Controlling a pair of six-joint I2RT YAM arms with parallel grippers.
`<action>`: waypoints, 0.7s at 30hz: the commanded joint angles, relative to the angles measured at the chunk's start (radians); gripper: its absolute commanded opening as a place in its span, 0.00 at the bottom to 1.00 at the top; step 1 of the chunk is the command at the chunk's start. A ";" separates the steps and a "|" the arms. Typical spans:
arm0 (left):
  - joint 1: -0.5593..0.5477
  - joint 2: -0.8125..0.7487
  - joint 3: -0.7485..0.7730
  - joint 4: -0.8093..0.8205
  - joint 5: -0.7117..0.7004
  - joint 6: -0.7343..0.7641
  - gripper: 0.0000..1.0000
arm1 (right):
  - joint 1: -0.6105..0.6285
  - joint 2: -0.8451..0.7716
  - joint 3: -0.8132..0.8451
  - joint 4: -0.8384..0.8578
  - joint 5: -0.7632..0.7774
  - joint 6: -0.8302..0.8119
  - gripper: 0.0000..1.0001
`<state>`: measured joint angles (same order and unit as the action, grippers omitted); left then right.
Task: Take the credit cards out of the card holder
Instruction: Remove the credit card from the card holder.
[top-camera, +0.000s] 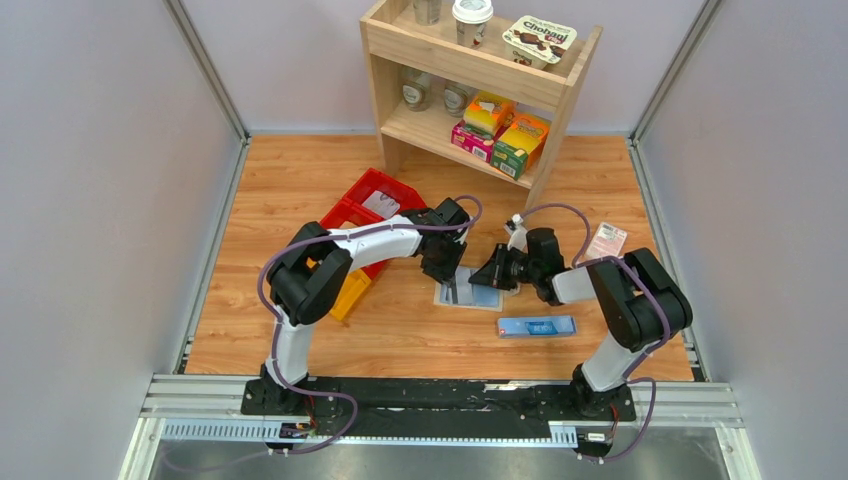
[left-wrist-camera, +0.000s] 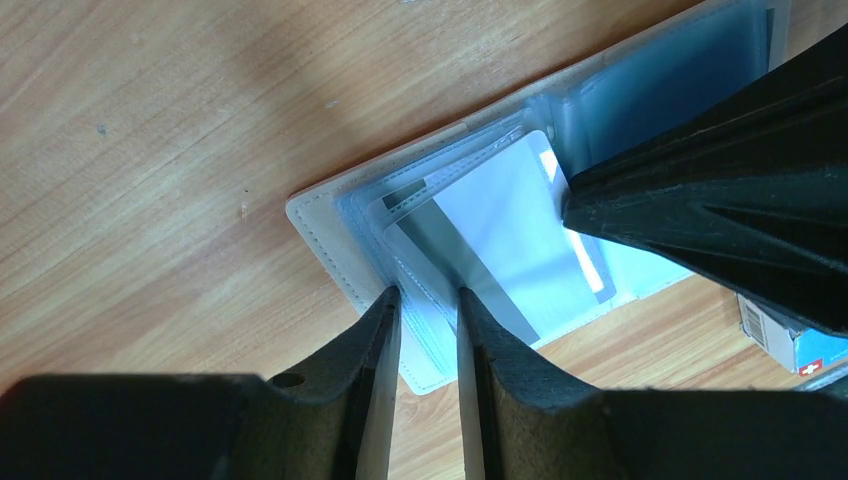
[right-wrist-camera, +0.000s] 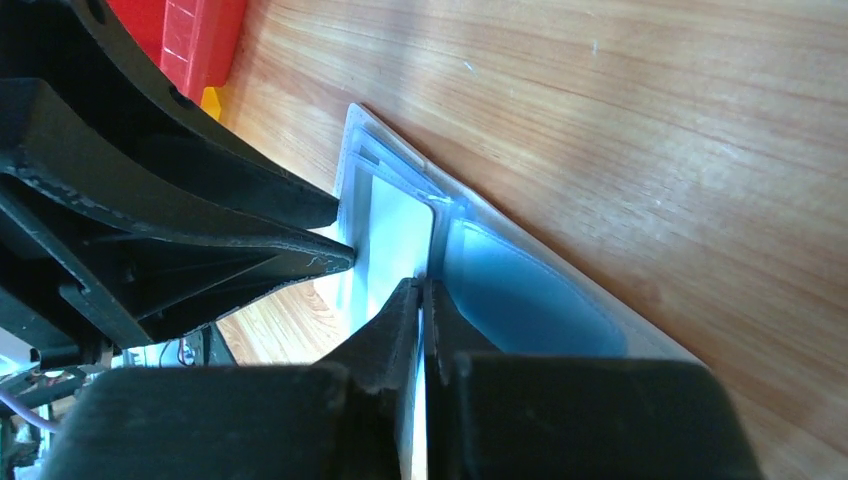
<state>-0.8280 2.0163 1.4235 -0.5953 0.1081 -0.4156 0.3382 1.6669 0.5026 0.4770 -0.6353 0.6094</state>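
Centre of the top view: the holder (top-camera: 462, 296) lies open and flat on the table (top-camera: 290, 190), with both grippers meeting over it. The left gripper (top-camera: 447, 270) comes in from the upper left and the right gripper (top-camera: 490, 275) from the right. In the left wrist view the holder (left-wrist-camera: 320, 225) shows a cream stitched border and a stack of clear sleeves. A pale card (left-wrist-camera: 500, 235) with a dark stripe lies slanted across them, partly out of its sleeve. The left gripper (left-wrist-camera: 428, 300) has its jaws a narrow gap apart, most likely gripping the edge of the sleeves. Its fingertips (left-wrist-camera: 388, 305) rest at the lower edge of the sleeves, and sleeve plastic shows in the gap. The tip of the right gripper (left-wrist-camera: 720, 200) meets the card's upper right edge. In the right wrist view the right gripper (right-wrist-camera: 422, 285) has its jaws drawn nearly together. A thin pale strip runs between them in line with the edge of the card (right-wrist-camera: 395, 235), so they look clamped on that edge. The holder's blue lining (right-wrist-camera: 530, 300) lies just right of the fingers, and the left gripper fills the left of that frame. A blue box (top-camera: 537, 326) lies just below and right of the holder. A packet (top-camera: 606, 241) lies near the right wall, well apart from it. A red crate (top-camera: 360, 200) and a yellow bin (top-camera: 352, 293) sit to the left, partly hidden under the left arm. A shelf (top-camera: 440, 52) with food items stands at the top.
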 joint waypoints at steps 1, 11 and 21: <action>0.010 0.064 -0.074 -0.026 -0.053 0.001 0.33 | -0.024 0.011 -0.033 0.072 -0.086 0.009 0.00; 0.024 0.061 -0.086 -0.018 -0.038 -0.002 0.33 | -0.068 -0.032 -0.047 0.051 -0.128 0.012 0.02; 0.024 0.068 -0.077 -0.021 -0.025 0.001 0.32 | -0.044 0.042 -0.003 0.071 -0.159 0.020 0.26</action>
<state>-0.8070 2.0075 1.4002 -0.5678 0.1497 -0.4282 0.2794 1.6745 0.4637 0.5011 -0.7757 0.6281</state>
